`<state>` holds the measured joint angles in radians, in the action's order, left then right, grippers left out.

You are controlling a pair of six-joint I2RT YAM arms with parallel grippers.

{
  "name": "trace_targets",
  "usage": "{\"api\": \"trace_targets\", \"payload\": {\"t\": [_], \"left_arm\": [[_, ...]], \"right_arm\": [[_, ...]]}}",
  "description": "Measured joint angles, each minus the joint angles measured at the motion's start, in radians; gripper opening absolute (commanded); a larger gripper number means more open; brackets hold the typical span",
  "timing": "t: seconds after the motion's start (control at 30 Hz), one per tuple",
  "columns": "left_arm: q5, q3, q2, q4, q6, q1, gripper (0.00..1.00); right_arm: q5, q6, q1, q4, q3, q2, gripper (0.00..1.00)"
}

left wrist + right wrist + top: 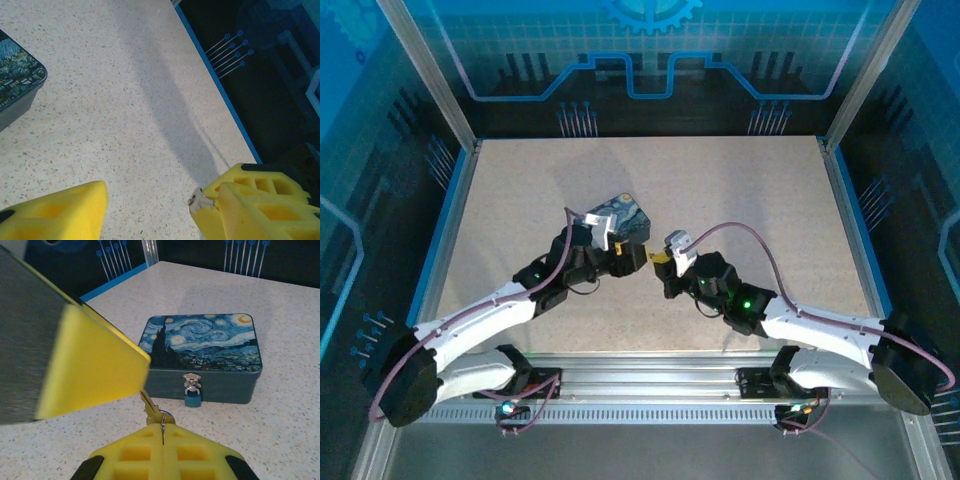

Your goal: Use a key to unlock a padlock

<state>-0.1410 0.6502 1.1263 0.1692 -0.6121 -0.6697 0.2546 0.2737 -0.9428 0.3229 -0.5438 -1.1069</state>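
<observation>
Padlock (192, 399), small and blue-bodied with a silvery shackle, hangs shut from the hasp (191, 379) on the front wall of the Starry Night tin box (202, 347), which sits near the middle of the worktop (740, 180), slightly toward its left edge. It looks light and free to swing on the hasp, so it will likely twist away from a push unless steadied by its body. The key (149, 405) is thin, stiff metal, well above the worktop and pointing toward the left gripper's fingers. The right gripper (151, 390) pinches it near its bow, where a key ring (165, 416) sits. Such a small, smooth piece could pivot in the foam pads. The left gripper (150, 207) stands by the box's near right corner, jaws spread with nothing between them.
</observation>
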Motion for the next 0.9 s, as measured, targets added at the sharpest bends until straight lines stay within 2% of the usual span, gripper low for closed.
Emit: {"api": "trace_targets", "payload": {"t": [0.1,0.33,0.5,0.67,0.77,0.9], "left_arm": [[-0.012,0.011,0.003,0.002,-0.002,0.000,0.52],[-0.033,0.017,0.008,0.024,-0.018,-0.001,0.31],[-0.037,0.017,0.008,0.032,-0.018,-0.001,0.23],[-0.040,0.017,0.008,0.042,-0.019,-0.001,0.10],[-0.040,0.017,0.008,0.046,-0.017,-0.001,0.09],[-0.040,0.017,0.008,0.046,-0.016,-0.001,0.17]], "right_arm": [[-0.009,-0.003,-0.004,0.006,0.000,0.000,0.00],[-0.033,-0.002,-0.005,0.009,0.000,0.000,0.00],[-0.038,-0.002,-0.005,0.009,0.000,0.000,0.00],[-0.039,0.006,-0.005,0.009,-0.002,0.000,0.00],[-0.039,0.014,-0.005,0.008,-0.006,0.000,0.00],[-0.040,0.026,-0.005,0.008,-0.007,0.000,0.00]]}}
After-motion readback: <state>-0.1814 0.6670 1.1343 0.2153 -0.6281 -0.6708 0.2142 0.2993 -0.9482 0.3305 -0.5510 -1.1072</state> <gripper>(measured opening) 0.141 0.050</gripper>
